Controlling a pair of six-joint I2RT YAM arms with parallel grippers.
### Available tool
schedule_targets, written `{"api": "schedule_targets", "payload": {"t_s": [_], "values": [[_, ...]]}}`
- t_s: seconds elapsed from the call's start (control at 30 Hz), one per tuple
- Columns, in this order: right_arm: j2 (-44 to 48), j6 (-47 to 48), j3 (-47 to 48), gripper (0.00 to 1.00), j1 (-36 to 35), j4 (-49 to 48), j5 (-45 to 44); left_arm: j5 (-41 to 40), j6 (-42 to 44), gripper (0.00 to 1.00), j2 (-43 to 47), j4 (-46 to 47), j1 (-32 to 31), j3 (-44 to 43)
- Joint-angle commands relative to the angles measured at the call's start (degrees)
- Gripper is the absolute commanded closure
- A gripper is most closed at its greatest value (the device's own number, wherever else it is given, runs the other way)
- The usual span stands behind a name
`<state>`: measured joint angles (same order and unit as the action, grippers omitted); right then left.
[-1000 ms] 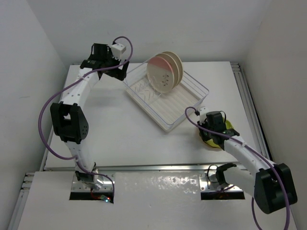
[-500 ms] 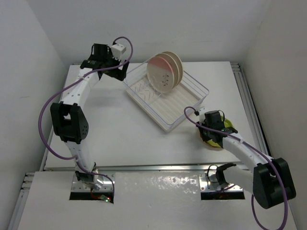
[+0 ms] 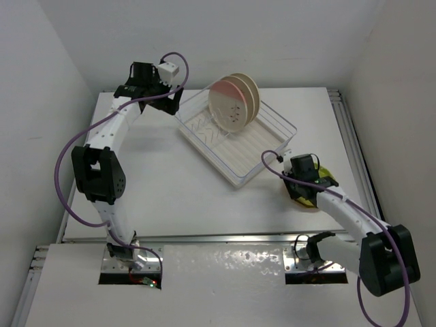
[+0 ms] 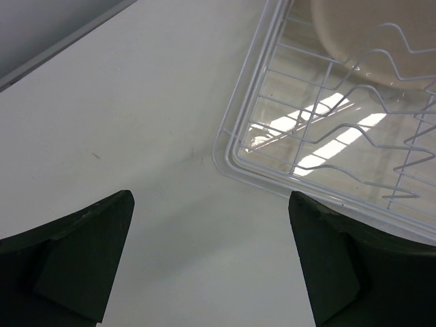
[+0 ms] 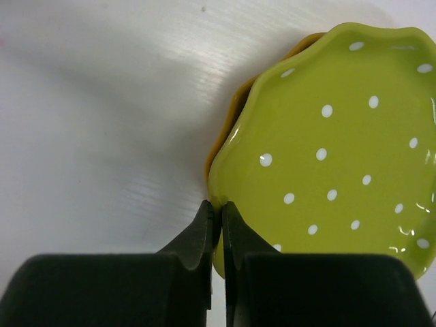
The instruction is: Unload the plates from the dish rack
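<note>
Low at the frame's lower right, the right pincer point(image 5: 216, 210) pinched the rim of the yellow-green plate point(image 5: 340, 157) lying on the orange-yellow plate point(image 5: 225, 122) on the surface point(image 5: 102, 136), so retreating unreleased could drag both, while farther up the left pincer point(image 4: 211, 259) hovered open at the dish rack point(image 3: 272, 119) holding the upright pink plate point(image 3: 228, 109) and beige plate point(image 3: 251, 87)

A white table point(image 3: 170, 177) sits boxed in by plain white walls at the back point(image 3: 272, 34) and on both sides. A metal rail point(image 3: 204, 238) runs along its near edge and another point(image 3: 351, 136) up its right side. A faint dark speck point(image 4: 95, 156) marks the tabletop.
</note>
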<state>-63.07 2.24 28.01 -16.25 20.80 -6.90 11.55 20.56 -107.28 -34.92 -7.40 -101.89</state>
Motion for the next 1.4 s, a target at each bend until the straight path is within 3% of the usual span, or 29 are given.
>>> {"api": "schedule_targets", "payload": {"t_s": [0.0, 0.13, 1.0, 1.23, 1.37], "values": [[0.0, -6.8, 5.9, 1.00, 0.3, 0.1, -6.1, 0.1, 0.5, 0.05, 1.2, 1.6, 0.2, -0.3], [-1.1, -14.6, 8.2, 1.00, 0.3, 0.9, -11.0, 0.1, 0.4, 0.05, 0.9, 1.6, 0.2, -0.4], [-12.0, -21.2, 7.2, 0.99, 0.1, -5.6, -15.3, -1.4, 1.2, 0.05, 0.9, 2.0, 0.9, 0.8], [-13.8, -20.8, 9.4, 0.62, 0.2, -1.7, -14.6, -1.5, 1.4, 0.05, 0.8, 2.0, 1.1, 1.1], [-12.6, -19.5, 9.7, 0.61, 0.1, -0.8, -14.9, -1.6, 1.5, 0.05, 0.9, 2.0, 1.2, 1.2]]}}
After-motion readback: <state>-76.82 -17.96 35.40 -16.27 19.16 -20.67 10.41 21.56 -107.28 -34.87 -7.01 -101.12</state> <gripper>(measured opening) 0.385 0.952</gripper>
